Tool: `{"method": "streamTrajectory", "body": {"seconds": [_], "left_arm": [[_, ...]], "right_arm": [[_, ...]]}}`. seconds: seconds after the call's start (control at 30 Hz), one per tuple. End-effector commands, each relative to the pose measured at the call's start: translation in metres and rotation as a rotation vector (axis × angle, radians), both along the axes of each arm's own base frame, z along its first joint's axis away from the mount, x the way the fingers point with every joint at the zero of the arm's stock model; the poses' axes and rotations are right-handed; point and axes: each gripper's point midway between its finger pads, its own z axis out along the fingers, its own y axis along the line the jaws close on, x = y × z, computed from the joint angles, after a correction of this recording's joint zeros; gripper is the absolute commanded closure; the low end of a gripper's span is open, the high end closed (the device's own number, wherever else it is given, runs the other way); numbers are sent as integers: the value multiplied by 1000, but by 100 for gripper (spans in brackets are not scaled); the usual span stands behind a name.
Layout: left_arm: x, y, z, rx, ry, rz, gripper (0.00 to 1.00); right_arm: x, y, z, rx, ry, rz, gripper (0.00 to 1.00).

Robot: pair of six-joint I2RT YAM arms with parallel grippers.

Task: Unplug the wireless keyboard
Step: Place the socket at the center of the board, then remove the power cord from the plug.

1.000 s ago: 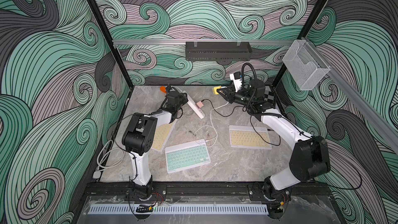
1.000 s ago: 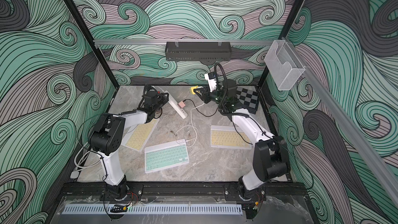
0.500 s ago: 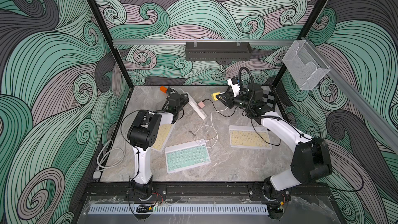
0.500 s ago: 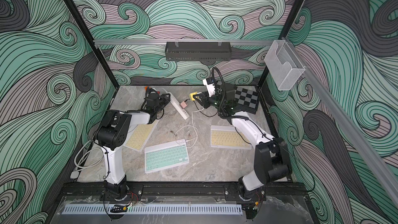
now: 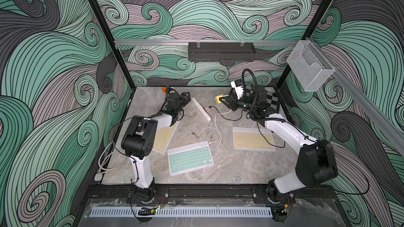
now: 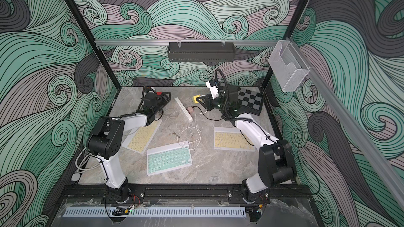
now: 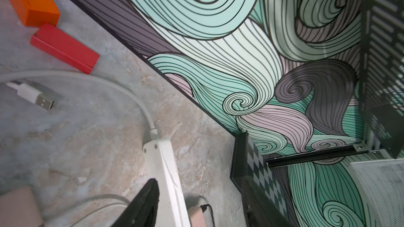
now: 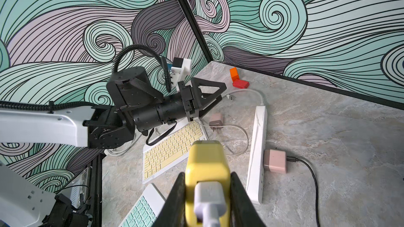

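Power strip (image 8: 258,149) separates plugged pink charger (image 8: 275,161) from yellow keyboard (image 8: 172,149).

Twin white-and-black arms (image 5: 284,129)
White shells (image 5: 142,172), chunky black joints (image 5: 138,140) with screw holes, ribbed black hose (image 8: 135,46) off each wrist.

A robotics lab cell: wave-patterned walls (image 5: 196,7) box in a marble tabletop (image 5: 229,167) with bolted-down arms (image 5: 140,140) and a checkerboard (image 6: 250,99)
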Motion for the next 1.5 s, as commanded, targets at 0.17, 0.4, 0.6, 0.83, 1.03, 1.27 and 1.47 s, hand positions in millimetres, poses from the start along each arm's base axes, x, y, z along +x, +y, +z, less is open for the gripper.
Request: {"method": "streamTrajectory", "body": {"seconds": [0.17,0.4,0.6,0.83,1.03,1.27,1.47], "left_arm": [[-25,-21,65,15,-115,-199,40],[-93,-67,119,64,-253,-618,39],[-142,-69,117,-15,-220,-705,37],[-187,-87,117,-92,-230,-801,20],[-194,-100,120,-142,-231,-810,17],[-188,-105,130,-190,-254,-772,17],[-186,-110,133,-236,-262,-792,17]], "right_arm": [[-7,2,9,28,-1,23,100],[-9,7,17,100,75,41,100],[-12,11,11,220,226,33,100],[-20,21,7,333,379,35,100],[-27,41,10,402,452,54,100],[-30,56,12,439,481,59,100],[-32,62,11,456,494,77,100]]}}
